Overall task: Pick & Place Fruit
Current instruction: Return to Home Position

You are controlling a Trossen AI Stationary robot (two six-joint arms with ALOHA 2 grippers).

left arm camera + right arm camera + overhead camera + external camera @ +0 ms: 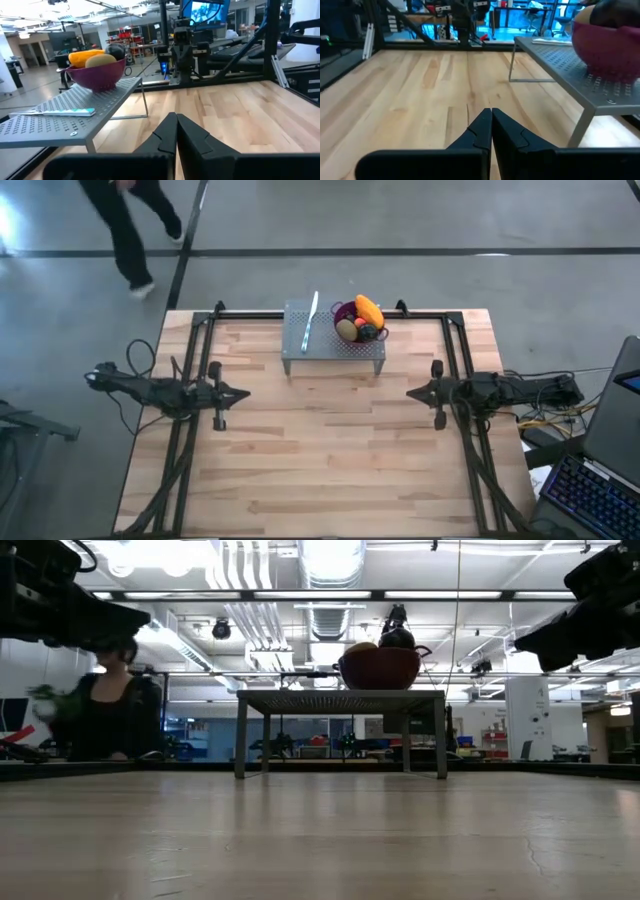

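The fruit (361,320) lies heaped in a purple bowl (342,312) on a grey perforated stand (320,345) at the table's far middle: an elongated orange piece (86,56), a brown-green oval (101,60) and a near-black round (116,50) show. A silver knife (311,321) lies on the stand beside the bowl. My left gripper (244,393) hovers shut at the table's left, my right gripper (412,393) shut at its right. Both point toward the middle and hold nothing.
Black frame rails (455,360) run along the table's left, right and far sides. Bare wood (330,450) spreads between the grippers and toward the near edge. A person (130,220) walks on the floor beyond the far left corner. A laptop (600,480) sits off the table's right.
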